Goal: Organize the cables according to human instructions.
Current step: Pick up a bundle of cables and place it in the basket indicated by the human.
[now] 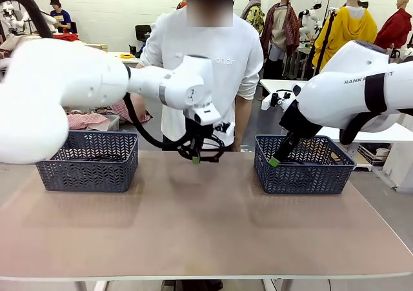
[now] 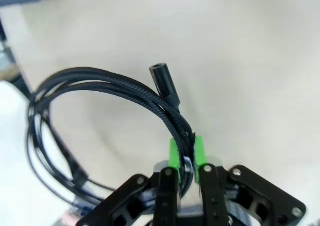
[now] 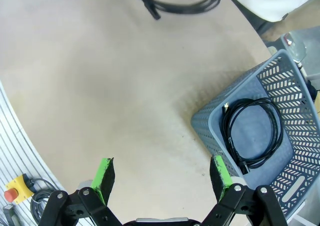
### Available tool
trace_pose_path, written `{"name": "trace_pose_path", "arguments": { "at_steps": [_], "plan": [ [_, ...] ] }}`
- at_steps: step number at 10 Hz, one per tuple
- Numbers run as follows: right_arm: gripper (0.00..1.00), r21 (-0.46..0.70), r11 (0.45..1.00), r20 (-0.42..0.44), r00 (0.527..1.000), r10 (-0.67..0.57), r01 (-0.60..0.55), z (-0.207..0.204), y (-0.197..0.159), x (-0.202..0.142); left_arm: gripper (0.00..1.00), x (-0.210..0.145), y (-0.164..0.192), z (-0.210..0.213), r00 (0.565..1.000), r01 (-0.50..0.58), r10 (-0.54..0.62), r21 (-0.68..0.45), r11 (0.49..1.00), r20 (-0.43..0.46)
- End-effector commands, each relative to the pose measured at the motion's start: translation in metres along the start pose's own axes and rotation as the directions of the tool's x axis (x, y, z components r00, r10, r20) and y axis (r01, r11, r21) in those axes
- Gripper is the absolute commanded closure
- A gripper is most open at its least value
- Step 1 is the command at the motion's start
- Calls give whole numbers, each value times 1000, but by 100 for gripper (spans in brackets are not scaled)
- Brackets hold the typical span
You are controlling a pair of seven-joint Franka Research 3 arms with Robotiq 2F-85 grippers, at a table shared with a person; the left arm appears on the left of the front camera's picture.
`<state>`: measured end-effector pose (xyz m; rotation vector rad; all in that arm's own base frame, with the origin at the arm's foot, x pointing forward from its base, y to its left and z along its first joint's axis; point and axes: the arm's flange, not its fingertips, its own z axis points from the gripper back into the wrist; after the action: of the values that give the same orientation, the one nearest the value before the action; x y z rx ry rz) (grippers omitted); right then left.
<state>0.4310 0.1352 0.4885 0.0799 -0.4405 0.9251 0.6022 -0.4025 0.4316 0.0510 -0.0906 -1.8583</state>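
Centrally, the left hand is pinching one coiled cable between its green pads, the jaws drawn in narrow around the bundled strands, and is carrying it in the air above the middle of the worktop, just in front of the person in the white sweatshirt. The cable is showing a braided, matte black sheath, several loops lying together in a round hoop, with a smooth cylindrical plug jutting from the top of the coil. The right hand is standing wide with nothing between its green pads, hovering over bare worktop beside the right basket.

Progress, as a judgement: the sorting is looking partly done. One coiled cable is lying flat on the floor of the right basket, a thinner, glossier cord with its plug tucked at the edge. Another dark coil is appearing to rest inside the left basket, though the lattice is obscuring it. The held cable is on its way to the left basket; a fourth cannot be located.

Both baskets are rectangular, grey-blue plastic with perforated walls; the worktop is a smooth, pale beige mat.
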Motion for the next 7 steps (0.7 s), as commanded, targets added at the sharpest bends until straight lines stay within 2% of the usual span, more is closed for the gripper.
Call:
{"name": "trace_pose_path", "arguments": {
  "at_steps": [1,4,7],
  "plan": [
    [0,-14,1000,-9,1000,-8,8,1,-2,1,100,-31,-35,30,999,-50,50,41,998,6],
    [0,-14,1000,-9,1000,-8,8,1,-2,1,100,-107,-71,89,991,-134,132,80,988,26],
    [0,-14,1000,-9,1000,-8,8,1,-2,1,100,-171,-93,114,979,-206,204,103,973,28]
  ]
}}
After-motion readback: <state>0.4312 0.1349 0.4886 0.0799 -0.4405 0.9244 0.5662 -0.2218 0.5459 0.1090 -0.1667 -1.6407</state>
